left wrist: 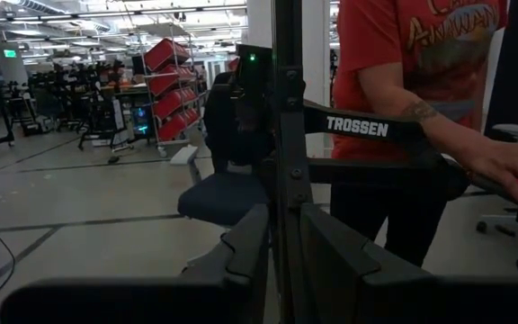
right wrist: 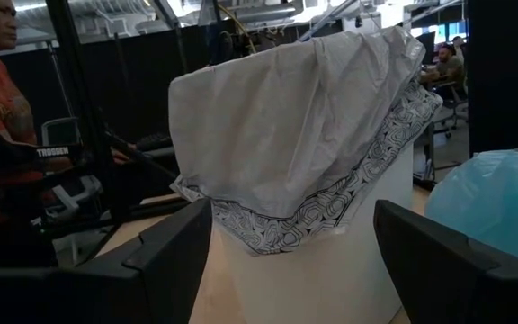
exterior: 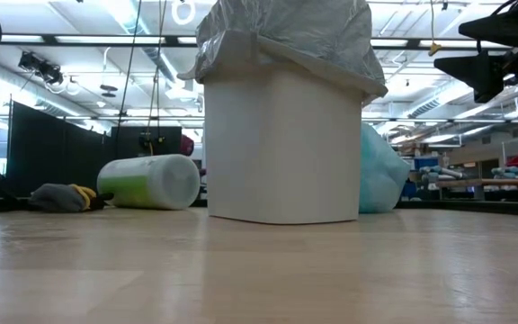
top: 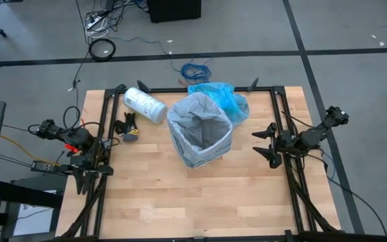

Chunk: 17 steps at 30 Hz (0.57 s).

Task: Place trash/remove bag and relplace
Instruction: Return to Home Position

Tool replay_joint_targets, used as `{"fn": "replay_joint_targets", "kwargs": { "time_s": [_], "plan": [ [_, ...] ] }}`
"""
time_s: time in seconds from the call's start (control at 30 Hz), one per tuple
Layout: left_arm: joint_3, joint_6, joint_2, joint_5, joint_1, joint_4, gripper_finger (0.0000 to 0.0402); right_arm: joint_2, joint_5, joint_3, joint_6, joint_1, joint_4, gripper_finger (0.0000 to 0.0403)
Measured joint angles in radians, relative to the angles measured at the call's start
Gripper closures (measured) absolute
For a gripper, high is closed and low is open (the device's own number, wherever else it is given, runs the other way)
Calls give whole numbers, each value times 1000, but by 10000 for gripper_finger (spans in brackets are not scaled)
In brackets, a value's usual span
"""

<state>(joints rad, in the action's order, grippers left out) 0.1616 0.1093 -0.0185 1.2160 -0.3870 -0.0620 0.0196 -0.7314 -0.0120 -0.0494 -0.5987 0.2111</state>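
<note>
A white bin (top: 200, 131) stands mid-table, lined with a grey translucent liner (right wrist: 286, 117) whose top is folded over the rim. The light-blue bag (top: 222, 95) lies crumpled on the table just behind the bin, also showing as the bag (exterior: 380, 175) in the low view. No loose trash shows. My right gripper (top: 269, 142) hovers open to the right of the bin, pointing at it, with nothing between its fingers (right wrist: 169, 252). My left gripper (top: 84, 176) waits at the table's left edge, pointing off the table, fingers a narrow gap apart.
A white printed roll (top: 144, 105) lies on its side at the far left, a black-and-yellow object (top: 127, 129) beside it. The black frame rails (top: 279, 107) run along the table's sides. A person in a red shirt (left wrist: 421, 54) stands beyond the left edge.
</note>
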Motion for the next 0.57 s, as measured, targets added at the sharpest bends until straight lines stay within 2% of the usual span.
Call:
{"fn": "replay_joint_targets", "kwargs": {
  "time_s": [0.57],
  "plan": [
    [0,0,0,0,0,0,326,0,0,0,0,0,0,106]
  ]
}}
